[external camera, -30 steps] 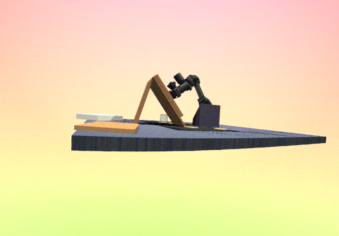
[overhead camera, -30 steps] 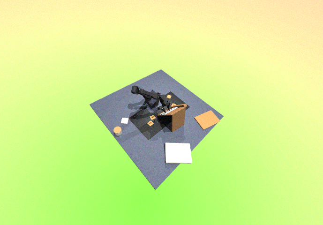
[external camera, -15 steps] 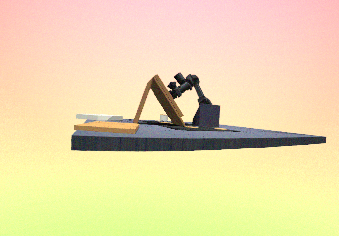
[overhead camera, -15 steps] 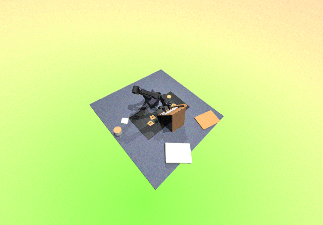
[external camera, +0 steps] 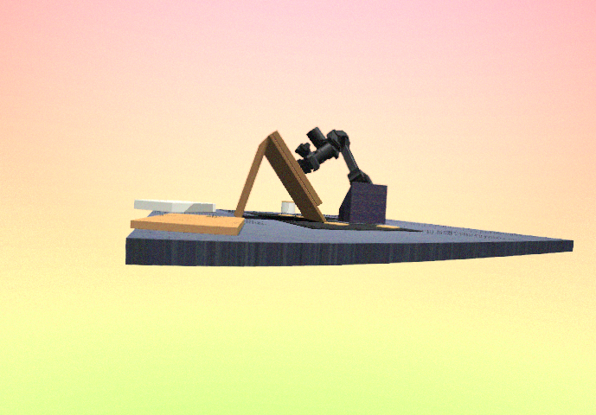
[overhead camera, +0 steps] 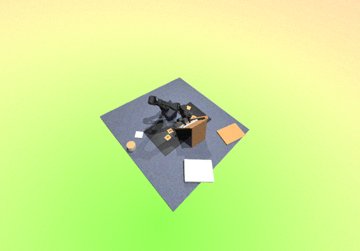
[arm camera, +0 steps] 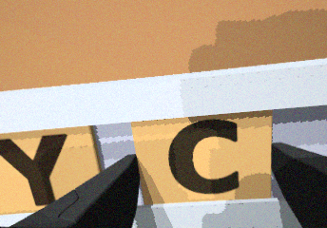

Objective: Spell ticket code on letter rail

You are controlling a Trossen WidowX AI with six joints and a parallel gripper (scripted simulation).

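The gripper (arm camera: 204, 190) is clamped on the C tile (arm camera: 204, 154) inside the rail (arm camera: 162, 97); the Y tile (arm camera: 38, 166) sits just to its left along the rail, a narrow gap between them.

We see a thick slate-blue square counter slab (overhead camera: 156, 171) hanging against a soft glowing backdrop with no walls, windows or floor line in view, shading from peach at the top to bright green below in the top view. In the exterior view the same slab (external camera: 308, 252) shows a dark, faintly streaked side face, and the backdrop runs from pink through pale yellow to lime. Light falls from above, throwing soft shadows on the slab's surface.
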